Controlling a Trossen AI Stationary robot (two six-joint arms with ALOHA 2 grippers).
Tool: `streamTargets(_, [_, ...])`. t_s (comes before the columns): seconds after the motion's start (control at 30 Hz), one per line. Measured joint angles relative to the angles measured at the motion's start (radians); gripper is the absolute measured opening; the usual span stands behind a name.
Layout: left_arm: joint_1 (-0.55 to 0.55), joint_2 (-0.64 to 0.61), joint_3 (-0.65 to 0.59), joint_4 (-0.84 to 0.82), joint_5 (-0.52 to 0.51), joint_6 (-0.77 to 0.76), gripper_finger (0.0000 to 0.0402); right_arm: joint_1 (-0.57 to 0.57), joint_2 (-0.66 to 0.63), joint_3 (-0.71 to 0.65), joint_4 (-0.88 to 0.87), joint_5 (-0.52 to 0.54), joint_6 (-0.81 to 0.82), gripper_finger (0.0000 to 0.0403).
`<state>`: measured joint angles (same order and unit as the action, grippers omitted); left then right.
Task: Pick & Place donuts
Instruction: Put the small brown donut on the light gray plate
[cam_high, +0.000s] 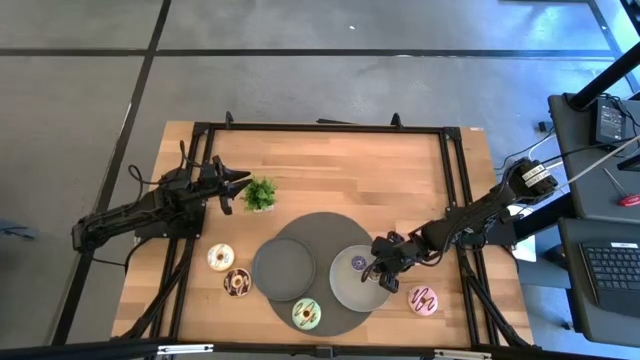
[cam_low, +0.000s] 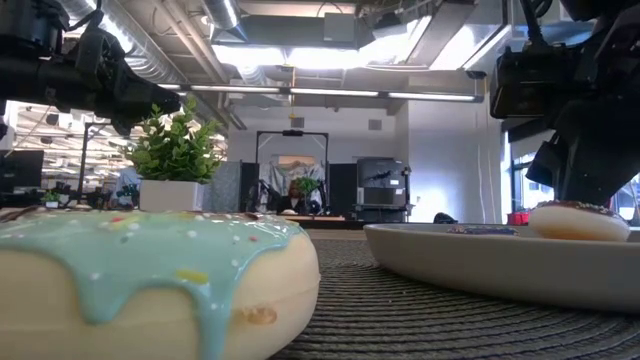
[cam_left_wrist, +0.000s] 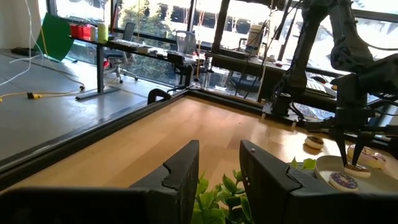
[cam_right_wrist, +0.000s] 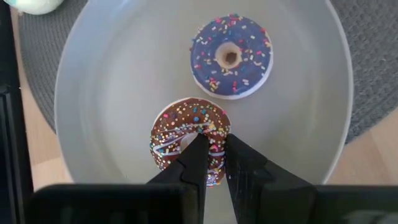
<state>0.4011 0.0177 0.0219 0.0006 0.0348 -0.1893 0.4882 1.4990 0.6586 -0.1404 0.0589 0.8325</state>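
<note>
**Brown donut pinched on the plate**

While the left gripper (cam_left_wrist: 217, 180) hovers part-open beside the plant (cam_high: 260, 193), the right gripper (cam_right_wrist: 211, 163) pinches the brown donut's (cam_right_wrist: 189, 140) near rim on the plate (cam_right_wrist: 112, 93), beside the purple donut (cam_right_wrist: 232, 56); bare plate surrounds both.

A wooden table (cam_high: 340, 170) stands on a grey floor. On it lies a dark round mat (cam_high: 320, 228), and two grey plates rest on the mat, one (cam_high: 283, 268) beside the other (cam_high: 352, 285). A small green plant (cam_high: 260, 193) in a white pot stands near the mat. A laptop (cam_high: 612, 275) sits on a side desk.
</note>
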Motion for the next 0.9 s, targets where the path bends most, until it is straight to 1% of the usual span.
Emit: streamTargets(0.9, [0.000, 0.000, 0.000, 0.000, 0.000, 0.000, 0.0111, 0.000, 0.000, 0.000, 0.006, -0.006, -0.003, 0.0054])
